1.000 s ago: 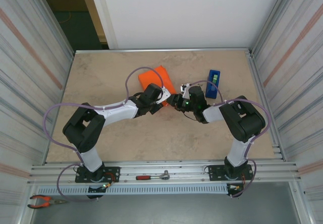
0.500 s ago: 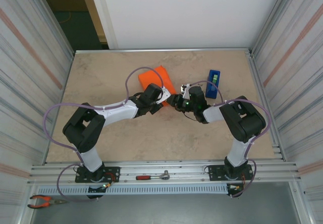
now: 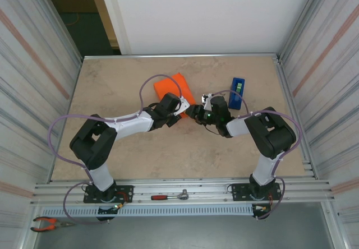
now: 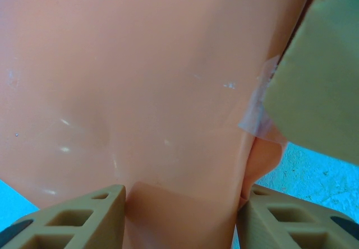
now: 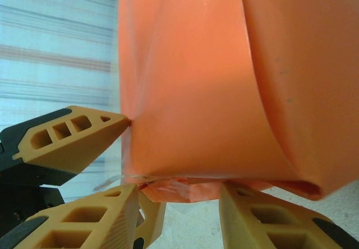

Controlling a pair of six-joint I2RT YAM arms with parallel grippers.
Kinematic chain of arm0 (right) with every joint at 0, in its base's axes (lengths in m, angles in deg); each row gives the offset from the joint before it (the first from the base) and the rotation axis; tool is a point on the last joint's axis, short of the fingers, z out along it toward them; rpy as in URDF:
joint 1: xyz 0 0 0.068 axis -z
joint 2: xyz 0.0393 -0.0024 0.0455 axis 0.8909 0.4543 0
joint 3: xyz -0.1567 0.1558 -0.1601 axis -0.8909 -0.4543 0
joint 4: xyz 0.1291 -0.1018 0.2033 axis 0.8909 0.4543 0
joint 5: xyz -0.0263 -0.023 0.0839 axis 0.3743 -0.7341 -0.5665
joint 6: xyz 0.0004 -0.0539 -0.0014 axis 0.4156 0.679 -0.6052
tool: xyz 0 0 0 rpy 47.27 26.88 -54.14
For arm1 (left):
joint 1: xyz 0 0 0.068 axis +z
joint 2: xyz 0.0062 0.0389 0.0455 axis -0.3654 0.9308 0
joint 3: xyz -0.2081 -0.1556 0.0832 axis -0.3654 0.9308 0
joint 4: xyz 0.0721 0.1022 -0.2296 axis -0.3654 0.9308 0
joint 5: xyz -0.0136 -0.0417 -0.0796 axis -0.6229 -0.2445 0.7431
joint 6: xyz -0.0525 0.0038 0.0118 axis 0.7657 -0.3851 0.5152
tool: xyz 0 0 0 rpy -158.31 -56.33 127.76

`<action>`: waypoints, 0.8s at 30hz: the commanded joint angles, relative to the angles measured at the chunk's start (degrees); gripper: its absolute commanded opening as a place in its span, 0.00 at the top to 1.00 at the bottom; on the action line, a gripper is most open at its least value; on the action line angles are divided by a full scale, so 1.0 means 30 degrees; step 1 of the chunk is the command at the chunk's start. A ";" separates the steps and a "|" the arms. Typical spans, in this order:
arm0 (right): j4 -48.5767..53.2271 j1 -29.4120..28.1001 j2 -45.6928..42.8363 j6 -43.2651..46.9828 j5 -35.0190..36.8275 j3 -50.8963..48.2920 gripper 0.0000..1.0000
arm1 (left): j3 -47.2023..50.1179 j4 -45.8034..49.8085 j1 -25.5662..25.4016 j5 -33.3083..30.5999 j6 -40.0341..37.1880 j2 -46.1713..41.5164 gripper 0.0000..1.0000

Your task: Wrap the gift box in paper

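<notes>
A robotics lab cell: striped panels flank the tabletop (image 3: 112, 81), an aluminium rail (image 3: 196, 186) crosses the bottom, pliers (image 3: 47, 222) lie lower left.

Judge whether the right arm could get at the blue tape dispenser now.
Probably yes: the tape dispenser stands close beside the right arm on bare table, nothing between, though its jaws must first leave the gift box.
</notes>
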 commanded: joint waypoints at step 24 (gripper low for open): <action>0.1642 0.0839 -0.2354 0.0908 -0.0112 -0.1848 1.00 | 0.0001 0.1675 -0.0130 0.0897 0.0065 0.0614 0.50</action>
